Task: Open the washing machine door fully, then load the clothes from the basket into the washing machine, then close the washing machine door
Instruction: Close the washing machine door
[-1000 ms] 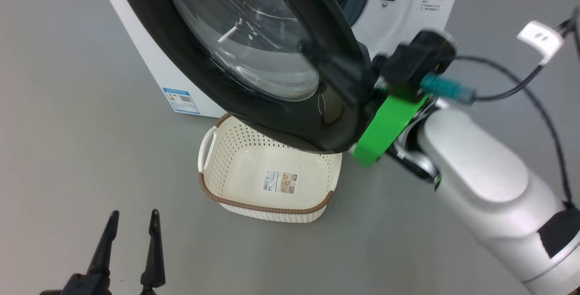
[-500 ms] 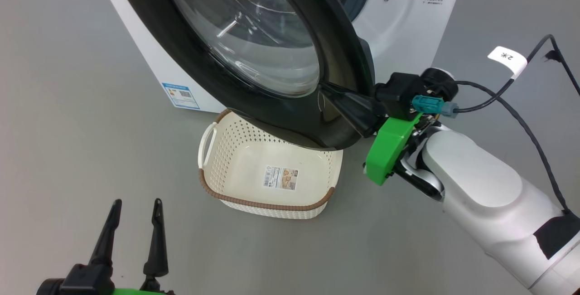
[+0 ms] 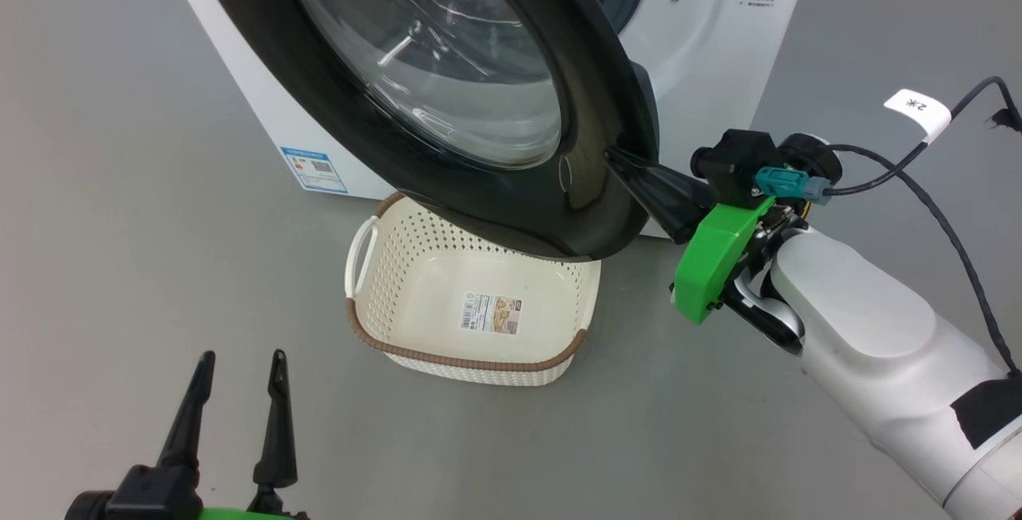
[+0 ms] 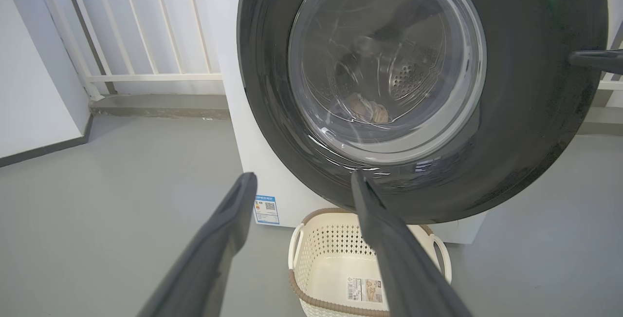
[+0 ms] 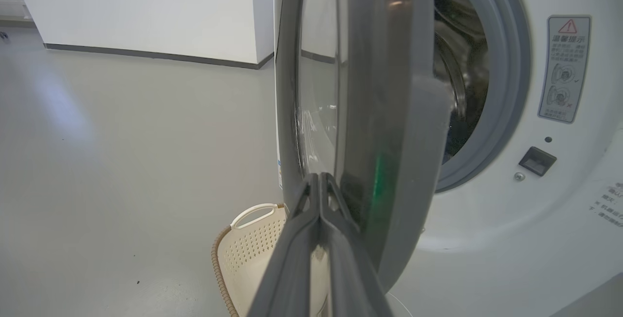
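Note:
The white washing machine (image 3: 703,49) has its door (image 3: 559,208) swung partly open, black rim and glass bowl facing me. My right gripper (image 3: 613,156) is shut, with its tips touching the door's right edge; in the right wrist view the door (image 5: 360,88) is seen edge-on at my right gripper (image 5: 319,176). The cream basket (image 3: 471,363) sits on the floor under the door, with just a label on its floor. Through the glass, beige clothes (image 4: 365,109) lie in the steel drum. My left gripper (image 3: 237,360) hangs open at the lower left, apart from the basket (image 4: 311,258).
Grey floor surrounds the machine. A white railing (image 4: 146,25) stands behind it on the left. A black cable with a white tag (image 3: 918,110) loops off my right wrist. A blue sticker (image 3: 311,170) marks the machine's lower corner.
My right gripper has drawn back to the right and lower, still at the door's right side. The door, the basket and my left gripper have barely moved.

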